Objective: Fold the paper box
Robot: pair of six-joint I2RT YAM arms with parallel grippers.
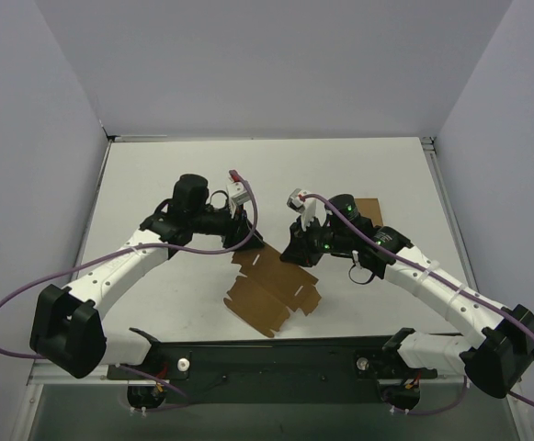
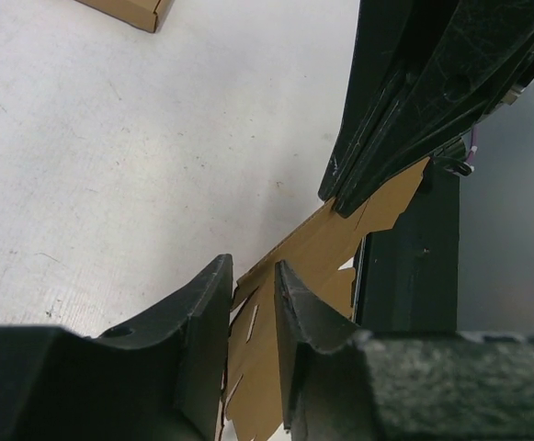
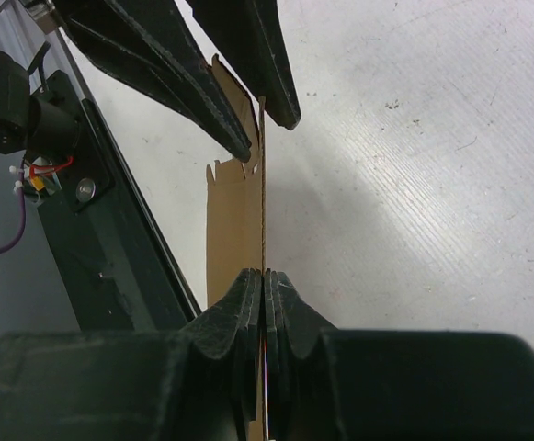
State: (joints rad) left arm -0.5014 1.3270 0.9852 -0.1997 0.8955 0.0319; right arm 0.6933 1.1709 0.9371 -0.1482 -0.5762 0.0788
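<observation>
Paper box (image 1: 268,294) is held up over mid-table between your two arms, a mostly flat brown sheet with notched flaps and crease lines. Its near part hangs above the white table (image 1: 156,184), just beyond the black base rail (image 1: 267,354). Its far edge runs up to both grippers.

Your right gripper (image 1: 296,250) is closed on it. In the right wrist view the sheet (image 3: 234,239) shows edge-on as a thin line, and that line runs straight into the right gripper (image 3: 264,280), whose jaws are pressed together with no gap beside the card.

Your left gripper (image 1: 246,239) meets the same far edge from the other side. In its own view the left gripper (image 2: 253,276) has jaws standing narrowly apart, with a strip of the box (image 2: 322,248) passing up between them. The gap is wider than the card, so the jaws straddle the sheet rather than pinch it. The right wrist view agrees: the left gripper (image 3: 267,138) shows one jaw on each side of the sheet's edge, with a sliver of space visible. The right gripper (image 2: 340,197) bites the sheet further along.

A plain cardboard rectangle (image 1: 369,206) lies flat behind your right arm, well apart from the box; its corner shows in the left wrist view (image 2: 133,9).
</observation>
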